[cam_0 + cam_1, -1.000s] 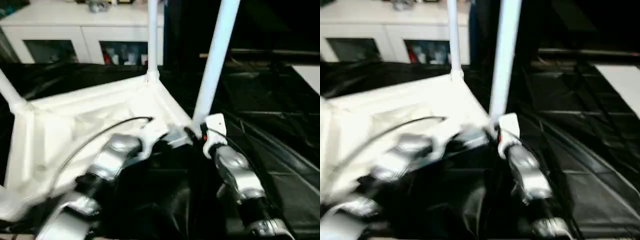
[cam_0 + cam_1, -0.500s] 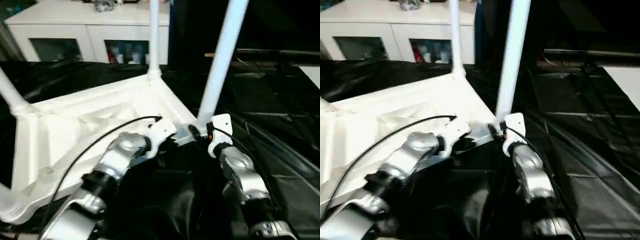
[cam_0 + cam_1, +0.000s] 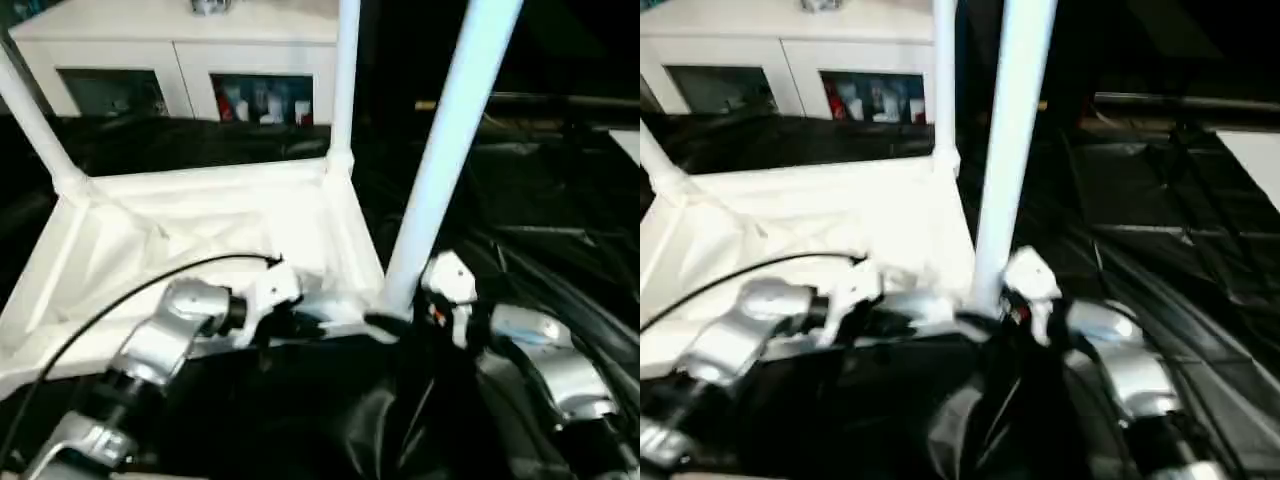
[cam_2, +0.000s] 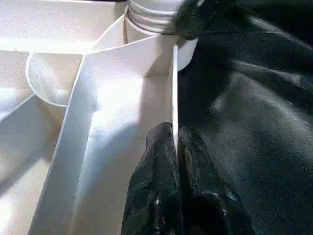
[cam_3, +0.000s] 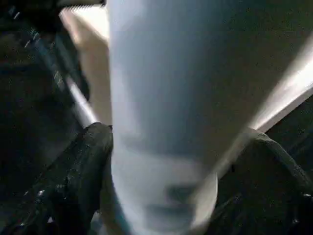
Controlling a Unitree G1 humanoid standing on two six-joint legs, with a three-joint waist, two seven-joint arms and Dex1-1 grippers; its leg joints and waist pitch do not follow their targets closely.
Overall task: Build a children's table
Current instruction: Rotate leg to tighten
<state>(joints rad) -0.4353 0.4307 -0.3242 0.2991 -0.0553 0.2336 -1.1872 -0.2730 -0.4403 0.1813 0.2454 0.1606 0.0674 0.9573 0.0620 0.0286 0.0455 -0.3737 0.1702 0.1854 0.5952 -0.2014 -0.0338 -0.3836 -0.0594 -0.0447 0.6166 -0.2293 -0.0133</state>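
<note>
A children's table is lying upside down on black sheeting, its white tabletop filling the left and centre of the head view, ribbed underside up. Three legs are showing upright in their corner sockets: the near leg rising through the centre right, a far leg at top centre, and a third leg at the upper left. A white cabinet with glass doors is standing along the top of the frame.

The left pincer is closed on the tabletop's thin edge wall, one black finger on each side, close to the near corner socket. The right pincer is sitting at the base of the near leg, its fingers standing either side of the tube with a little space showing around it; whether they are touching cannot be told.

Compared with a second ago, the tabletop is lying squarer to the camera and less of its ribbed underside is showing, though the camera itself has shifted too. The right pincer looks to be loosening around a leg already seated. Work at this corner is still going on; the fourth corner is not visible, so the table's completion is uncertain.
</note>
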